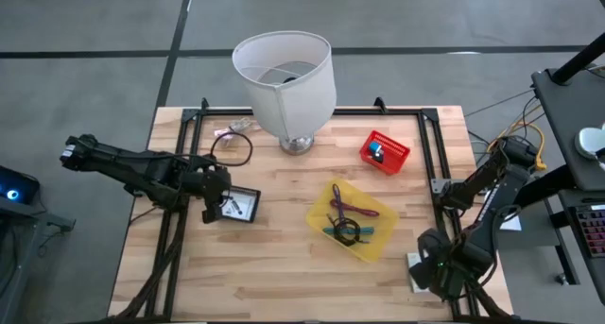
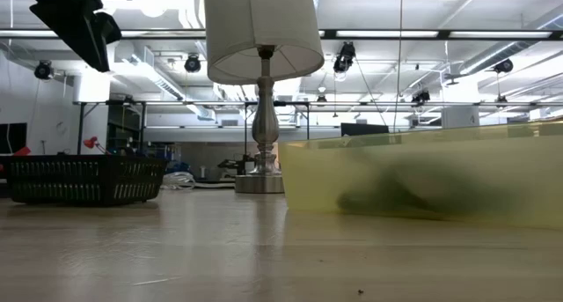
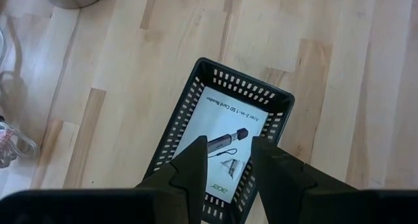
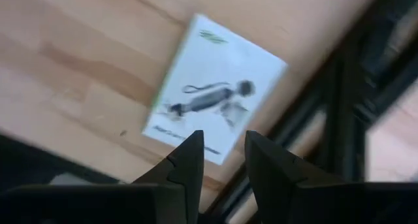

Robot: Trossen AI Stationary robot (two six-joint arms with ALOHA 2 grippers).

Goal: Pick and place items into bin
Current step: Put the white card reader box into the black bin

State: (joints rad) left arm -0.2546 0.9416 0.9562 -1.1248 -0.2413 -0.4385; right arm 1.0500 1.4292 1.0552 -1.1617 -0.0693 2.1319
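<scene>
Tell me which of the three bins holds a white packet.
The black mesh bin under the left gripper; a printed white packet lies inside. The yellow bin holds coloured ties; the red one a small object.

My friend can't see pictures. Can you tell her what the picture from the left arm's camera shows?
The left gripper hangs above a black basket on the wooden table, with its two dark fingers a little apart. Inside the basket lies a flat white packet printed with a card reader picture.
</scene>
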